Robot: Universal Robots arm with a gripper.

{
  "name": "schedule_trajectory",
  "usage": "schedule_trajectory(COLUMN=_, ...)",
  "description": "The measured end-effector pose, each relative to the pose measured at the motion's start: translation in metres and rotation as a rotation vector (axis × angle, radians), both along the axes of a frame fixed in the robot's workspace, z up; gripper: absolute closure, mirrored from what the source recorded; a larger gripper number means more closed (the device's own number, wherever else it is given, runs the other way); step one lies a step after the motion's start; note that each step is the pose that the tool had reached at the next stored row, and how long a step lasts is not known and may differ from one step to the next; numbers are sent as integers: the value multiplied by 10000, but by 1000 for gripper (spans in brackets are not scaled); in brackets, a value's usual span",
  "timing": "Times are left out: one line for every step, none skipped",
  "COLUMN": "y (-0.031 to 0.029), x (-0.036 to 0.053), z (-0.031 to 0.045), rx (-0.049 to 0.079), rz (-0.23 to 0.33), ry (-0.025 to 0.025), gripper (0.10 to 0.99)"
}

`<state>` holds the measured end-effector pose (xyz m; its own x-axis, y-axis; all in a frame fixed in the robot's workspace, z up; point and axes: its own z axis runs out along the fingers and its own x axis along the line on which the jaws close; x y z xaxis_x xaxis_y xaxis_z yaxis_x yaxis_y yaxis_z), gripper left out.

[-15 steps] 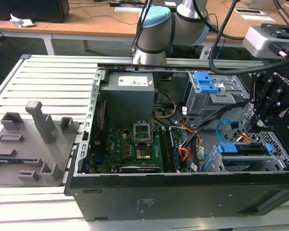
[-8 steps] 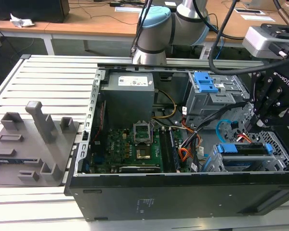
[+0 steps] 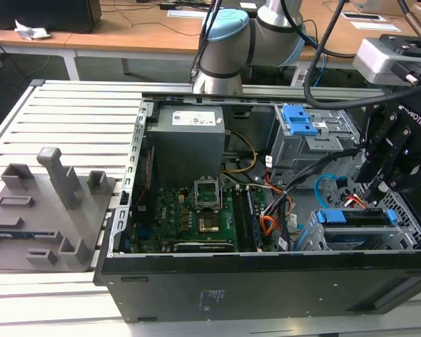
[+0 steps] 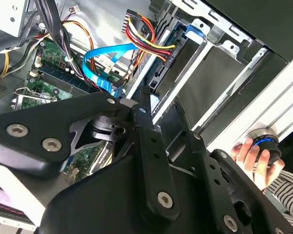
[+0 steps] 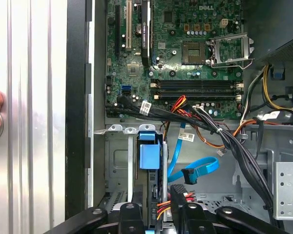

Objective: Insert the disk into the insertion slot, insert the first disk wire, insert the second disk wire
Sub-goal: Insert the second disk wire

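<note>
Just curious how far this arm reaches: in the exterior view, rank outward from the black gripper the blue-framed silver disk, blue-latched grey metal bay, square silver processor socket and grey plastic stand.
From the gripper:
1. Blue-framed silver disk, right by it.
2. Blue-latched grey metal bay, farther back in the case.
3. Square silver processor socket, mid-board.
4. Grey plastic stand, outside the case, exterior view's left.

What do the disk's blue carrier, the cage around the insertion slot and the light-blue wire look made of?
Carrier on the disk: probably moulded plastic, evenly bright blue, matte.
Cage of the insertion slot: seemingly bare light-grey sheet metal, with folded tabs.
Second disk wire: flat, flexible light-blue jacket, likely plastic, since it curls in a loop.
</note>
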<state>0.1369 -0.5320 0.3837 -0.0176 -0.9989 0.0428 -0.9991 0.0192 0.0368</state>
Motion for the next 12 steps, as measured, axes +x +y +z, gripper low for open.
schedule_trajectory(y=1, x=0, z=0, rx=1, rz=-1, ry=0, gripper=725)
schedule_trajectory(y=6, x=0, z=-1, rx=2, rz=-1, ry=0, gripper=725)
schedule_trajectory(y=15, x=0, z=0, rx=0, rz=0, ry=0, gripper=725)
schedule_trajectory(y=36, x=-1, z=0, rx=0, rz=-1, ry=-1, gripper=725)
schedule_trajectory(y=74, x=-1, z=0, rx=-1, rz=-1, ry=0, gripper=725)
schedule_trajectory(y=121, x=0, z=0, rx=-2, rz=-1, ry=0, gripper=725)
schedule_trajectory(y=157, x=0, z=0, rx=-4, rz=-1, ry=0, gripper=725)
schedule_trajectory(y=177, x=0, z=0, rx=-6, rz=0, ry=0, gripper=725)
schedule_trajectory(y=205, x=0, z=0, rx=-7, rz=-1, ry=0, gripper=725)
schedule_trajectory(y=233, x=0, z=0, rx=-6, rz=-1, ry=0, gripper=725)
schedule_trajectory(y=245, x=0, z=0, rx=-6, rz=13, ry=0, gripper=725)
schedule_trajectory(y=245, x=0, z=0, rx=-6, rz=39, ry=0, gripper=725)
